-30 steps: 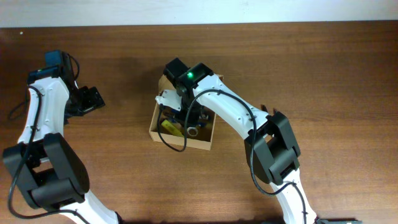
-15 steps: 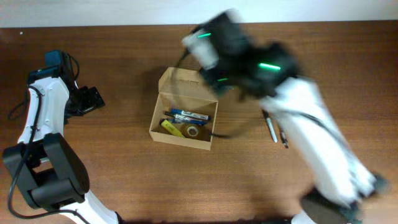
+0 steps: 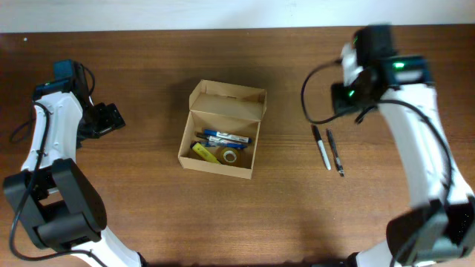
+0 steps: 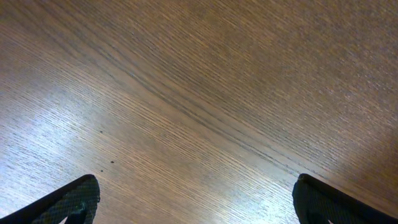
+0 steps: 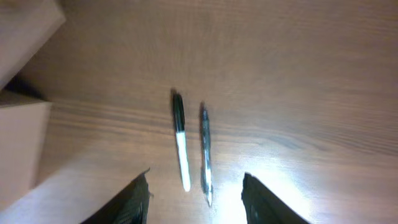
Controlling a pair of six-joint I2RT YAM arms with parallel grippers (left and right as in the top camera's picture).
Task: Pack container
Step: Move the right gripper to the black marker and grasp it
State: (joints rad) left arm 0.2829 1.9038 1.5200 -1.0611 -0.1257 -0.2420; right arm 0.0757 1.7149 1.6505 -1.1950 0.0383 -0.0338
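Observation:
The tan cardboard container [image 3: 187, 145] stands open at the table's middle, its flap lid [image 3: 227, 100] tilted back. Inside lie blue pens [image 3: 226, 138], a yellow marker [image 3: 203, 152] and a small tape roll [image 3: 231, 156]. A black-and-white marker [image 3: 321, 147] and a dark pen [image 3: 335, 153] lie side by side on the table right of the container; the right wrist view shows the marker [image 5: 180, 139] and pen [image 5: 205, 152] too. My right gripper [image 5: 194, 202] is open and empty, above and behind them. My left gripper [image 4: 195, 199] is open and empty over bare wood at far left.
The container's side [image 5: 22, 146] and lid edge [image 5: 25, 28] show at the left of the right wrist view. The left arm [image 3: 52, 111] stands along the table's left edge, the right arm [image 3: 415, 126] along the right side.
My right gripper has left the container and swung fast to the right, now over the marker and pen. The container's inside is uncovered. The left arm has not moved.

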